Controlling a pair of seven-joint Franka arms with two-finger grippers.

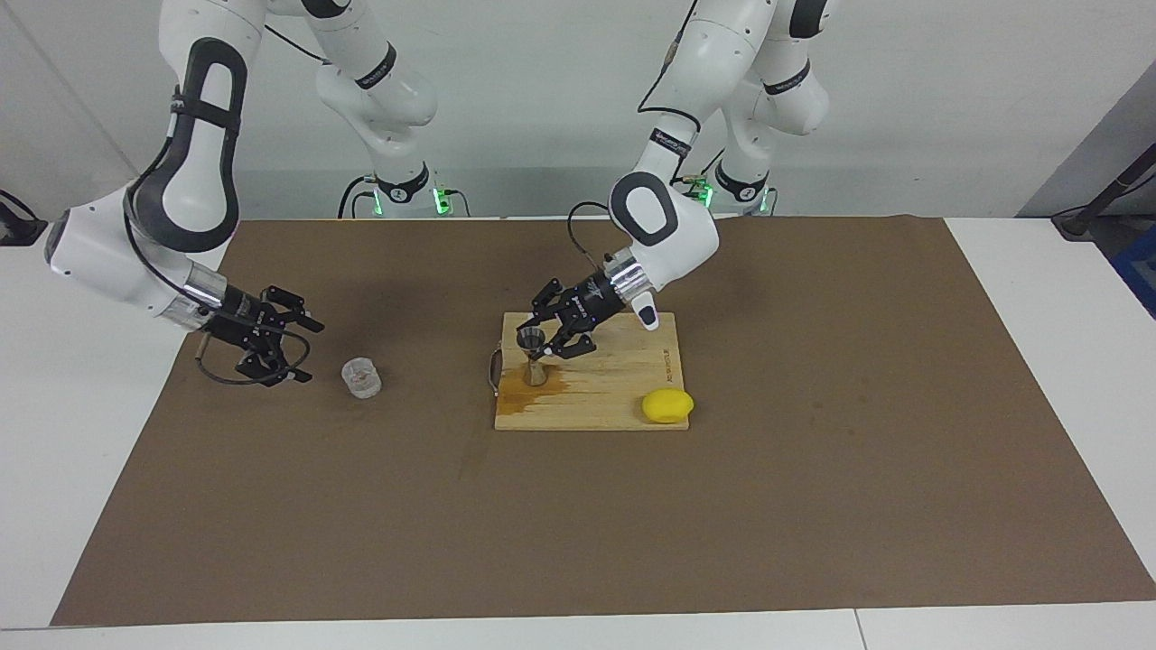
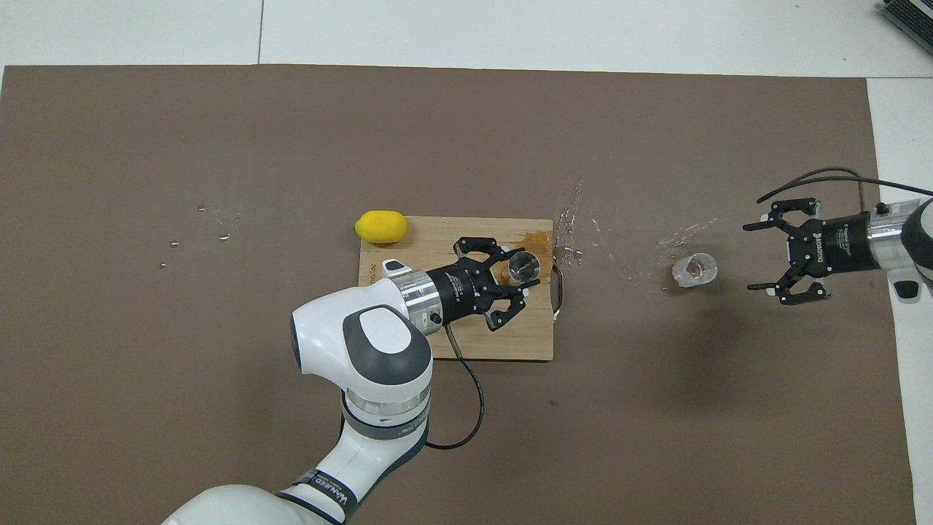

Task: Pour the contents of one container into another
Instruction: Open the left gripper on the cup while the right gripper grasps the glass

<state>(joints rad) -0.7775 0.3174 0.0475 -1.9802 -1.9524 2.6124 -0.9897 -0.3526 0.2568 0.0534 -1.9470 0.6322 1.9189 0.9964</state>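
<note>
The clear cup [image 1: 361,377] stands upright on the brown mat toward the right arm's end; it also shows in the overhead view [image 2: 695,270]. My right gripper [image 1: 307,354] [image 2: 749,259] is open, still higher than the cup and a short gap from it, its jaws facing the cup. The steel jigger [image 1: 533,354] [image 2: 523,266] stands upright on the wooden cutting board [image 1: 623,388], at the edge with the handle. My left gripper [image 1: 553,336] [image 2: 516,277] is closed on the jigger's upper cone, its fingers on either side.
A lemon [image 1: 667,405] [image 2: 380,226] lies at the board's corner farthest from the robots. A wet stain [image 1: 524,393] spreads on the board around the jigger. Spilled drops [image 2: 583,219] lie on the mat between board and cup.
</note>
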